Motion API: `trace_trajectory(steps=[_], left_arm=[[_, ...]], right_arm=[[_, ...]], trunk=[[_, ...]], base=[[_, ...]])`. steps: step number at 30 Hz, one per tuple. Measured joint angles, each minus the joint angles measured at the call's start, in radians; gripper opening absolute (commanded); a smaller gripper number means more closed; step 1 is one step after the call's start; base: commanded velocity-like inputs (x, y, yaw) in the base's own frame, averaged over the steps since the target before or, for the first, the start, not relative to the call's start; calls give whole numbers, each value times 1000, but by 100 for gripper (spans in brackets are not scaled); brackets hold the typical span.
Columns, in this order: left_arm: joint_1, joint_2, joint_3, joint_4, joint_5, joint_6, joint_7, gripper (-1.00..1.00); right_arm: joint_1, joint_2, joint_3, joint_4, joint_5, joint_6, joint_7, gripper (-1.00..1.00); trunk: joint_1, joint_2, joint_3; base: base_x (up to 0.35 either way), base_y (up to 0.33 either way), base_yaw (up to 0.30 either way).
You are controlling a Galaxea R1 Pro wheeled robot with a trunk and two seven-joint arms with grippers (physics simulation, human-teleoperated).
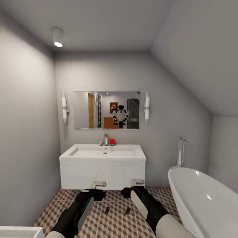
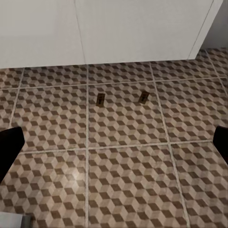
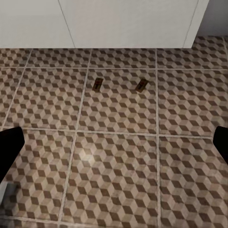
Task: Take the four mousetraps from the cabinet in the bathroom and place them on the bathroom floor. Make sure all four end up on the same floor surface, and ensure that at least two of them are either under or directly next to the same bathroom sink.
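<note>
Two mousetraps lie flat on the bathroom floor (image 1: pixel 66 211), in front of the white vanity (image 1: pixel 102 172) and near its base, well apart from each other with a bare stretch of tile between them; the left mousetrap (image 1: pixel 106 210) has its long axis running near to far, almost square to the vanity front; the right mousetrap (image 1: pixel 127 210) is turned a little, its far end leaning to the right. Each is a small tan rectangular board with a darker patch of metal across it; from the wrist views the left mousetrap (image 2: pixel 100 99) (image 3: pixel 98 84) and the right mousetrap (image 2: pixel 144 97) (image 3: pixel 141 86) are too small to make out any finer parts. The floor is large square tiles printed with brown, beige and cream cubes and split by pale grout lines.

The vanity carries a rectangular sink (image 1: pixel 105 152) with a chrome tap (image 1: pixel 105 139) and a small red object (image 1: pixel 112 141) beside the tap; a wide mirror (image 1: pixel 106 110) hangs on the grey wall above, with a wall lamp (image 1: pixel 64 108) at either side; a white bathtub (image 1: pixel 205 201) stands at the right.

The left gripper (image 1: pixel 98 183) and the right gripper (image 1: pixel 137 182) hang side by side above the tiles, between the mousetraps and the vanity as the head camera sees them; both hold nothing; in each wrist view the dark fingertips (image 2: pixel 9 147) (image 3: pixel 9 147) sit far apart at the edges, so both jaws stand wide.
</note>
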Motion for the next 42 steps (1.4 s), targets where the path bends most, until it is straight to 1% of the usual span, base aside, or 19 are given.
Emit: trace_trajectory(steps=[30,42], left_arm=[[0,0,0,0,1,0,-1,100],[0,0,1,0,1,0,-1,100]], right_arm=[[0,-1,-1,0,0,0,0,100],[0,-1,-1,1,1,0,-1,100]], trunk=[[-115,210,46],[-161,294,77]], base=[[0,0,0],[0,0,0]])
